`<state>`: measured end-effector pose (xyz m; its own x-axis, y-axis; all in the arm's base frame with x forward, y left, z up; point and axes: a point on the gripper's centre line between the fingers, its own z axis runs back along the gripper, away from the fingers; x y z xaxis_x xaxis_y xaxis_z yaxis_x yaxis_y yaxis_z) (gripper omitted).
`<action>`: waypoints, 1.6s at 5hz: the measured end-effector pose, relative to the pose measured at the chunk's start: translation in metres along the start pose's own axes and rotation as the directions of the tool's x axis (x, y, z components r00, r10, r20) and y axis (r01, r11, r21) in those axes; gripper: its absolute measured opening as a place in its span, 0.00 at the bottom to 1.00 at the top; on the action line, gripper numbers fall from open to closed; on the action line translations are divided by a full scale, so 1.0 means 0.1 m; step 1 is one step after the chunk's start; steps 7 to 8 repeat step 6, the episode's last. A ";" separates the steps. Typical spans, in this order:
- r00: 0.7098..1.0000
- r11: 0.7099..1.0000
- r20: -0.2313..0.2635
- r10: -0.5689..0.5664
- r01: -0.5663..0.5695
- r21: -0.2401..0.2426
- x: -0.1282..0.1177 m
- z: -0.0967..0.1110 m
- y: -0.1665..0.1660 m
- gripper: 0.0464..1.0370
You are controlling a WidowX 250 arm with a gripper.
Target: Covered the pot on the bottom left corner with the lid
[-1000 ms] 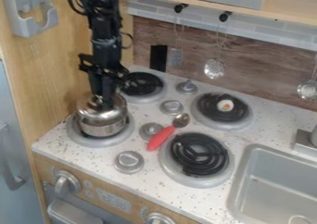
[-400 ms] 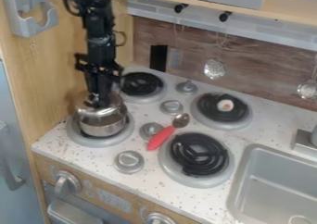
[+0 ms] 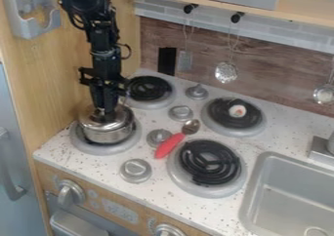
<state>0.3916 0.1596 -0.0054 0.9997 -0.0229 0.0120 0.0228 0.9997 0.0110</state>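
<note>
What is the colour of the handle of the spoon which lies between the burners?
The spoon's handle is red, seen best in the camera view.

The jointed black robot arm (image 3: 85,1) is cut off by the top edge at upper left. At left of centre, the black claw (image 3: 103,114) masks the middle of the round silver metal lid (image 3: 121,116). The lid conceals the interior of the silver metal pot (image 3: 108,136); the pot covers most of its grey-rimmed burner (image 3: 83,145). Right of centre, the small white-and-red item (image 3: 237,111) is too small to identify. The grey basin sink (image 3: 250,193) is cut off at lower right.
</note>
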 end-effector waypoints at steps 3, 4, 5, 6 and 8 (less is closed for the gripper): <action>0.999 1.000 0.016 -0.029 0.029 0.007 0.05 0.00 -0.08 0.55; 0.997 0.998 0.044 -0.061 0.060 0.033 0.07 0.25 -0.18 0.86; 0.992 0.994 0.076 -0.102 0.098 0.050 0.11 0.46 -0.38 0.99; 0.991 0.993 0.076 -0.111 0.108 0.043 0.12 0.45 -0.46 0.97; 0.991 0.993 0.076 -0.111 0.108 0.043 0.12 0.45 -0.46 0.97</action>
